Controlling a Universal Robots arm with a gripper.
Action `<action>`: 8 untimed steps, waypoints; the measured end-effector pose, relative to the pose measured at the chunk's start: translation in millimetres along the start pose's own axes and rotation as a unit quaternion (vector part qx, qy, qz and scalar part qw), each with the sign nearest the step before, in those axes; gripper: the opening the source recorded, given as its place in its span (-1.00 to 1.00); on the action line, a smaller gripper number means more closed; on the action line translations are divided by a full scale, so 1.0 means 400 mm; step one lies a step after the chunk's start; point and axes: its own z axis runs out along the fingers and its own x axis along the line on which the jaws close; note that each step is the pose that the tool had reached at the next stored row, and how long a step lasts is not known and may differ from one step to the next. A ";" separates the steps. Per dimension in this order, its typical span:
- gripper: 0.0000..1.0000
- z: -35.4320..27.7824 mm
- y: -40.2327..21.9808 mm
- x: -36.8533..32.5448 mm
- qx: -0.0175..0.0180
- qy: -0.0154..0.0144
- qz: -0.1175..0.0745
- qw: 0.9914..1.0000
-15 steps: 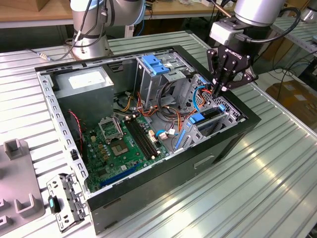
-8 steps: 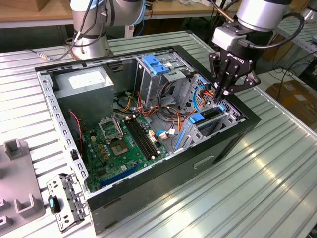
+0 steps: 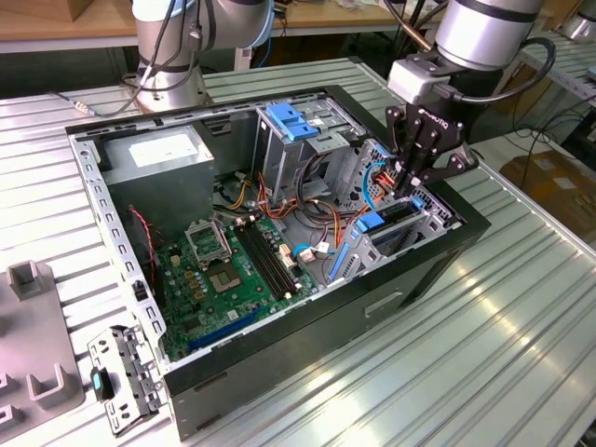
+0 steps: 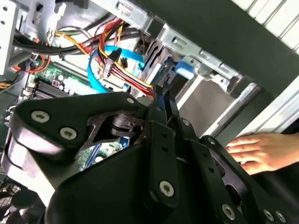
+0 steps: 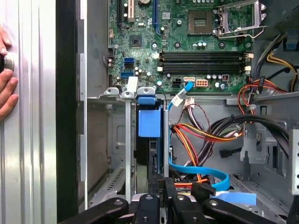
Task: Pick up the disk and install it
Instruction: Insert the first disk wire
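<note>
The disk (image 5: 150, 140) stands on edge in the drive cage (image 3: 424, 223) at the computer case's (image 3: 279, 242) front corner, its blue carrier end facing the motherboard (image 5: 187, 42). The gripper (image 3: 413, 182) hangs straight down over that cage, its fingers (image 5: 161, 186) pinched together on the disk's upper edge. A person's hand (image 4: 261, 150) rests just outside the case wall.

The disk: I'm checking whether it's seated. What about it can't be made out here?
1. Exterior view: much of the disk, down inside the cage.
2. First wrist view: its flat faces, since it stands edge-on in the metal cage.
3. Second wrist view: most of it, behind the end effector's body.
</note>
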 end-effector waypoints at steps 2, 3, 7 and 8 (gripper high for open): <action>-0.67 0.005 -0.001 0.002 0.000 -0.012 0.000 1.000; -0.67 0.007 -0.001 0.002 0.000 -0.013 -0.003 1.000; -0.67 0.011 -0.001 0.006 0.001 -0.014 -0.019 1.000; -0.67 0.012 -0.001 0.007 0.001 -0.014 -0.020 1.000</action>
